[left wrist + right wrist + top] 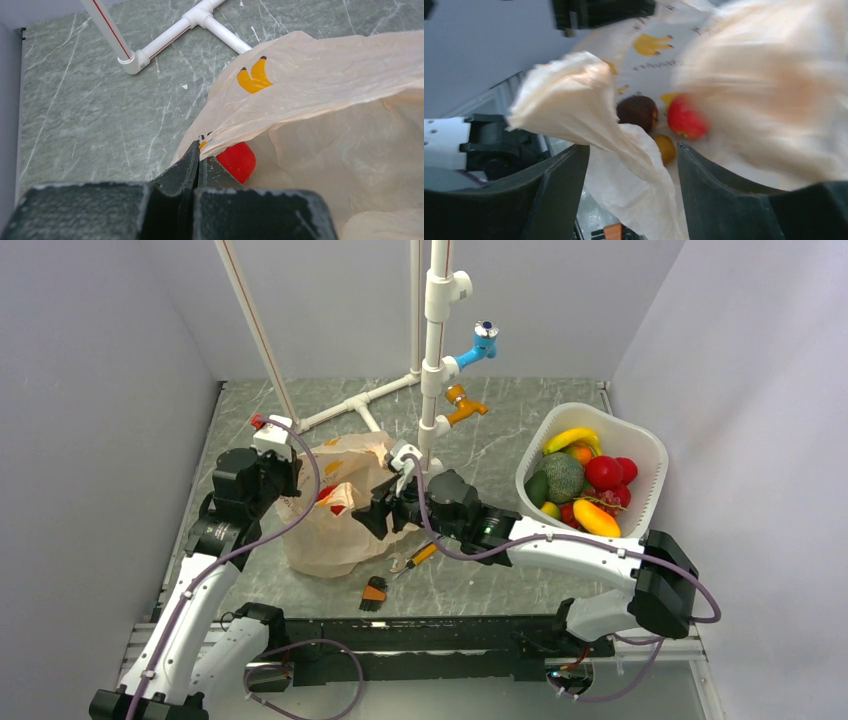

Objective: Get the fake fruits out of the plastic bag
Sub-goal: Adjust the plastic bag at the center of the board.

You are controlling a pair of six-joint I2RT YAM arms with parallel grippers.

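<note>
The peach plastic bag point(330, 540) lies on the marble table between my arms, its mouth facing up. My left gripper point(199, 151) is shut on the bag's upper rim; in the top view it point(292, 486) is at the bag's left side. A red fake fruit point(239, 160) lies inside just past its fingertips. My right gripper point(634, 150) stands open at the bag's mouth point(366, 510), with a loose fold of the bag point(624, 150) hanging between its fingers. Beyond it lie a red fruit point(686, 120), a dark brown round one point(638, 111) and a small yellow-brown one point(665, 147).
A white slotted basket point(640, 440) at the right holds a banana, a broccoli head and red fruits. A white pipe stand point(434, 350) with a blue tap and an orange tap rises behind the bag. An orange-handled tool point(418, 556) and a small brush point(373, 592) lie in front.
</note>
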